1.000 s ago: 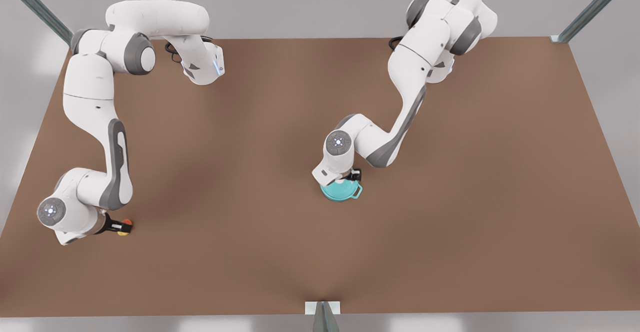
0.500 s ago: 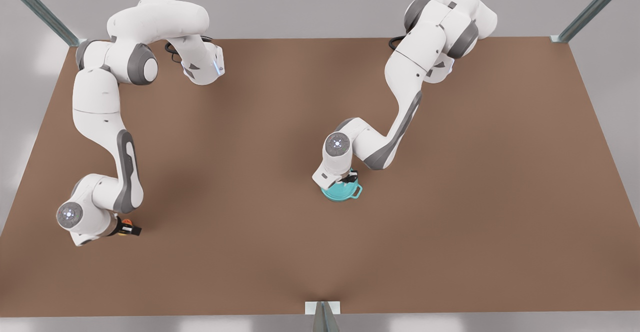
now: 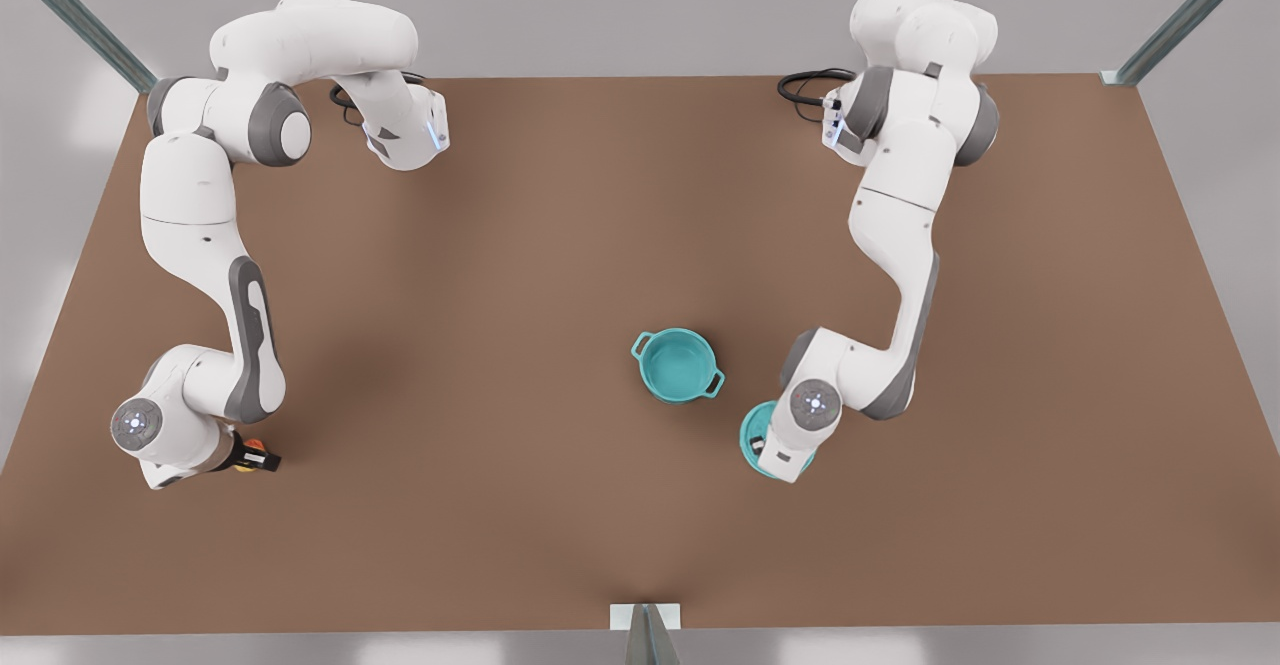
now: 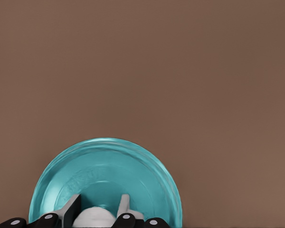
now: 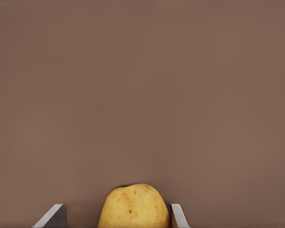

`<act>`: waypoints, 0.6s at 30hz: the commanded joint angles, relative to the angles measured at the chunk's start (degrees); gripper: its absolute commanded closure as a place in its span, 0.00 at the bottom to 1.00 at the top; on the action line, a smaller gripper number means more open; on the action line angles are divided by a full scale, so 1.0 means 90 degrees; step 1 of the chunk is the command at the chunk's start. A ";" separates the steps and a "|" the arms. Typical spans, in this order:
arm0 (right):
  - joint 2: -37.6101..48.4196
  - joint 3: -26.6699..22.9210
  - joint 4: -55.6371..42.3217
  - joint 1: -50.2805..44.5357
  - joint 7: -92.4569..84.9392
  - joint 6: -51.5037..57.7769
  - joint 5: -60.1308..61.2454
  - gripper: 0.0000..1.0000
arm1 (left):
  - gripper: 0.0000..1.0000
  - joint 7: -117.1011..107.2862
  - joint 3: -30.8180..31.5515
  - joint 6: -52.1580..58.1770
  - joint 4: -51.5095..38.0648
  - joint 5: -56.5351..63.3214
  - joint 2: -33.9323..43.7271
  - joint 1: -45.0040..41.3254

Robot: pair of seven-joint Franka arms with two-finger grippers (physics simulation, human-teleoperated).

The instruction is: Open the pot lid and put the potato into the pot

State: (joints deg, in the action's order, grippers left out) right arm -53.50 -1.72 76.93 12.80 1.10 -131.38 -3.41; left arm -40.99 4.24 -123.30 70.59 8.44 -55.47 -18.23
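Note:
The teal pot [image 3: 678,365] stands uncovered near the table's middle, its teal inside bare. My left gripper [image 4: 99,214], on the arm at the front view's right, is shut on the white knob [image 4: 96,217] of the teal pot lid [image 4: 107,175]. In the front view the pot lid [image 3: 752,432] sits to the pot's right, nearer the table's front edge, partly under the left gripper [image 3: 765,442]. At the front view's left, my right gripper [image 3: 262,460] is open, a finger on each side of the yellow potato [image 5: 133,206], whose red-orange patch shows on the potato [image 3: 255,443].
The brown table [image 3: 500,275] carries both arm bases at its far edge. Metal frame posts stand at the corners, and a bracket [image 3: 645,620] sits at the front edge's middle.
The left gripper lifted the lid off the pot and carried it to the front view's right and nearer the front edge. The right gripper slid over the potato, then held almost still.

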 commanded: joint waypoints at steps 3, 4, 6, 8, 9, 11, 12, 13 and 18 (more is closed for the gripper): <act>0.0046 0.0006 -0.0003 0.0062 0.0063 0.0008 -0.0002 0.22 | 0.00 0.1664 0.0017 -0.0128 -0.0050 -0.0030 0.0040 0.0033; 0.0046 0.0006 -0.0003 0.0062 0.0063 0.0008 -0.0002 0.23 | 0.00 0.2376 0.0007 0.0125 -0.0040 -0.0030 0.0177 0.0160; 0.0056 0.0006 -0.0003 0.0062 0.0063 0.0008 -0.0002 0.26 | 0.00 0.3139 0.0036 0.2068 -0.0147 -0.0069 0.1240 0.0424; 0.0056 0.0006 -0.0003 0.0062 0.0073 0.0008 -0.0002 0.25 | 0.00 0.3547 0.0027 0.3894 -0.0157 -0.0284 0.2696 0.0521; 0.0056 0.0006 -0.0003 0.0062 0.0073 0.0008 -0.0002 0.25 | 0.00 0.4447 -0.0139 0.4530 -0.0070 -0.0284 0.3437 0.0599; 0.0046 0.0006 -0.0003 0.0062 0.0082 0.0008 -0.0002 0.25 | 0.00 0.4448 -0.0286 0.2763 0.2871 -0.0879 0.5666 0.0931; 0.0046 0.0006 -0.0003 0.0062 0.0082 0.0008 -0.0002 0.25 | 0.00 0.4106 -0.0276 0.2861 0.2596 -0.0997 0.5568 0.0941; 0.0046 0.0006 -0.0003 0.0062 0.0082 -0.0002 -0.0002 0.25 | 0.00 0.4076 -0.0266 0.2783 0.2529 -0.0753 0.5500 0.0932; 0.0037 0.0015 -0.0003 0.0062 0.0082 -0.0022 -0.0012 0.26 | 0.00 0.4154 -0.0296 0.2988 0.2098 -0.1124 0.5421 0.1176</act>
State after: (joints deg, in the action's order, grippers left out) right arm -53.24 -1.58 76.93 13.36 1.73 -131.45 -3.59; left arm -19.58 1.42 -98.74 89.57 -0.68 -6.79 -6.93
